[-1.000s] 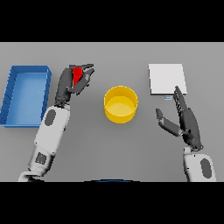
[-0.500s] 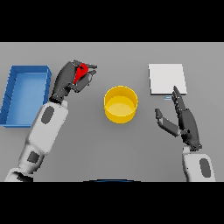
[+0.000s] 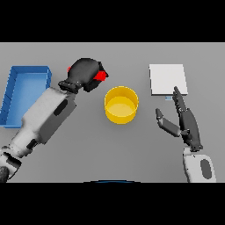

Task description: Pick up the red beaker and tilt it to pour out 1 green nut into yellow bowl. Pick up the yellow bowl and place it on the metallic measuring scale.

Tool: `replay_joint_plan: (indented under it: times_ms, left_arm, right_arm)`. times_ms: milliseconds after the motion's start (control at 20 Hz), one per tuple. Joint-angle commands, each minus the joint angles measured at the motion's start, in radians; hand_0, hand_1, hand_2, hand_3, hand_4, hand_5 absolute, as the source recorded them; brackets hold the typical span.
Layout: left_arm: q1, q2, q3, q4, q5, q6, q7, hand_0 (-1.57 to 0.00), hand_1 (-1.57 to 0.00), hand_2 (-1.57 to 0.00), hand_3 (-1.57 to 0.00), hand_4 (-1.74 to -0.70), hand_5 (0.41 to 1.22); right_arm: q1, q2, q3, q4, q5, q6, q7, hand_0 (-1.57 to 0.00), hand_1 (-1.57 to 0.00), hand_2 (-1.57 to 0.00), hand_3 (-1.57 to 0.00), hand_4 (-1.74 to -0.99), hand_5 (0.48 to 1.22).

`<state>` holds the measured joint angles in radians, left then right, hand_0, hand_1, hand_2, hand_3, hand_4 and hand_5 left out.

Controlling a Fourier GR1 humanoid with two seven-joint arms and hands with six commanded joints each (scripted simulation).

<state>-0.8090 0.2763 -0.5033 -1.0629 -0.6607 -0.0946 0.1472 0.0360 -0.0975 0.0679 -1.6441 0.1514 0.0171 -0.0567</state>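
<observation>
Left hand [image 3: 84,74] is gripping red beaker [image 3: 102,75], fingers curled round it, just left of yellow bowl [image 3: 121,104]; right hand [image 3: 186,121] is hovering spread, near metallic measuring scale [image 3: 168,79]

Open table [image 3: 145,145] separates yellow bowl [image 3: 121,104] from scale [image 3: 168,79].

A blue tray [image 3: 17,83] sat at the left side of the grey counter [image 3: 110,149], its long side running away from the viewer. Its raised walls enclosed a flat blue floor. The lower part of it was hidden, so its full outline could not be made out.
</observation>
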Motion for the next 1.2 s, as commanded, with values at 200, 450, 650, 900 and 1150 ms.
replay_joint_plan:
  times_ms: [200, 450, 650, 900, 1150]
  left_arm:
    - [-0.111, 0.032, -0.139, 0.062, -0.080, -0.152, 0.009, -1.57, -1.57, -1.57, -1.48, -1.63, 1.211]
    - [-0.242, 0.026, -0.276, 0.130, -0.149, -0.278, 0.033, -1.57, -1.57, -1.57, -1.30, -1.69, 1.218]
    - [-0.312, 0.008, -0.373, 0.177, -0.185, -0.314, 0.005, -1.57, -1.57, -1.57, -1.28, -1.71, 1.220]
    - [-0.392, 0.001, -0.498, 0.212, -0.246, -0.311, -0.042, -1.57, -1.57, -1.57, -1.47, -1.73, 1.221]
    - [-0.442, -0.013, -0.612, 0.235, -0.297, -0.318, -0.050, -1.57, -1.57, -1.57, -1.54, -1.74, 1.221]
  right_arm:
    - [0.016, 0.020, -0.015, 0.012, -0.038, 0.005, 0.012, 0.00, 0.00, 0.00, 0.00, -1.278, 0.672]
    - [0.012, 0.034, -0.022, 0.003, -0.063, 0.006, 0.024, 0.00, 0.00, 0.00, 0.00, -1.299, 0.627]
    - [0.012, 0.032, -0.032, 0.012, -0.084, 0.018, 0.024, 0.00, 0.00, 0.00, 0.00, -1.296, 0.606]
    - [0.002, 0.031, -0.029, 0.011, -0.067, 0.007, 0.023, 0.00, 0.00, 0.00, 0.00, -1.298, 0.599]
    - [0.008, 0.029, -0.031, 0.007, -0.070, 0.008, 0.026, 0.00, 0.00, 0.00, 0.00, -1.287, 0.604]
